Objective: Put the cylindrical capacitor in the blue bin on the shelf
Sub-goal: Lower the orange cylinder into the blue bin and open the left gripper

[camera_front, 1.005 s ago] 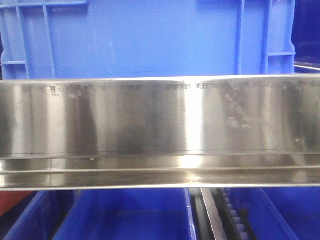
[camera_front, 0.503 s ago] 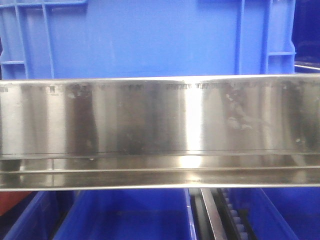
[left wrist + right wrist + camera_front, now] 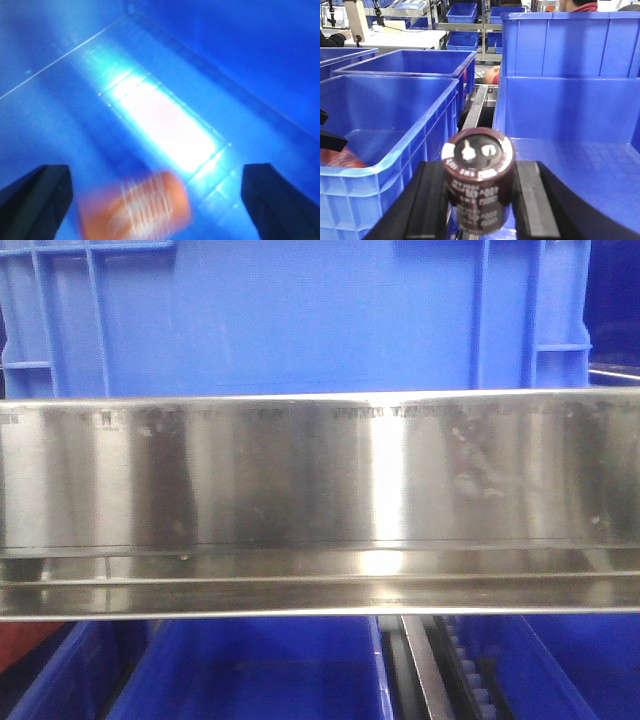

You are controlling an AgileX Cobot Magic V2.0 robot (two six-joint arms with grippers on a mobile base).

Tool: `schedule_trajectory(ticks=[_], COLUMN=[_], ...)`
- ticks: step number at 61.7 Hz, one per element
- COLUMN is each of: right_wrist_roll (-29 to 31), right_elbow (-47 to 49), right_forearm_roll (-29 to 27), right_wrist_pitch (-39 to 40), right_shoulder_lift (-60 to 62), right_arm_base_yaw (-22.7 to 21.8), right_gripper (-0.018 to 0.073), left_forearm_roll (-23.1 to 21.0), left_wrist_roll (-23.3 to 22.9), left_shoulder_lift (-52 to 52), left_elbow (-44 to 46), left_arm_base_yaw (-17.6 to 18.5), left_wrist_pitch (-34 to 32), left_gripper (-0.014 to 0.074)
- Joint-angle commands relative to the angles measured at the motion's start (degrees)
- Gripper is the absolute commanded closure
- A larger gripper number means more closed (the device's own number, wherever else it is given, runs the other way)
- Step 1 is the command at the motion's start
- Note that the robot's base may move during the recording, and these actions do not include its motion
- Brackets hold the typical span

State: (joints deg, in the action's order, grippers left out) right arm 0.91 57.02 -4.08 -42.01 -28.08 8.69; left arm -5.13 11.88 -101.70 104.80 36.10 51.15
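A blue bin (image 3: 395,115) at near left holds an orange object (image 3: 337,157) on its floor. A taller bin (image 3: 560,100) stands to the right, with a roller track (image 3: 475,107) between them. The right gripper (image 3: 479,192) clamps the capacitor (image 3: 479,170) upright, nearer than both bins and in neither. Its pale print is too blurred to read. The left gripper (image 3: 155,167), jaws wide apart, hangs inside a bin over an orange cylinder (image 3: 137,207). The shelf rail (image 3: 320,500) spans the front view below an upper bin (image 3: 300,310).

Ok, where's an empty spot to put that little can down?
The right bin has a bare floor, from the capacitor to its back wall. The left bin is bare too, except the orange thing in its near-left corner.
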Motion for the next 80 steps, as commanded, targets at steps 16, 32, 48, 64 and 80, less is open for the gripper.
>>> schedule_trajectory(ticks=[16, 32, 48, 64, 80], right_wrist_roll=[0.32, 0.50, 3.36, 5.23, 5.23], right_elbow=[0.17, 2.00, 8.86, 19.31, 34.06], right_forearm_roll=[0.32, 0.32, 0.32, 0.32, 0.32], right_wrist_pitch=[0.87, 1.65, 1.85, 1.85, -2.29], right_shoulder_lift=[-0.48, -4.89, -14.41, -28.38, -47.24], right_arm_base_yaw=[1.81, 4.42, 10.04, 18.13, 25.24], right_gripper=[0.0712, 0.0712, 0.0712, 0.0712, 0.0712], left_forearm_roll=[-0.40, 0.57, 4.13, 12.00, 11.77], left_wrist_roll=[-3.21, -6.40, -11.35, -19.67, -19.80], left_shoulder_lift=[11.43, 24.43, 41.82, 60.88, 73.78], left_elbow=[0.52, -5.84, -20.21, -35.52, -43.52], left_arm_base_yaw=[-0.05, -2.76, -5.02, -8.23, -9.85], left_wrist_pitch=[4.54, 6.05, 4.13, 3.51, 3.51], left_gripper=[0.0390, 0.0709, 0.0708, 0.0708, 0.0708])
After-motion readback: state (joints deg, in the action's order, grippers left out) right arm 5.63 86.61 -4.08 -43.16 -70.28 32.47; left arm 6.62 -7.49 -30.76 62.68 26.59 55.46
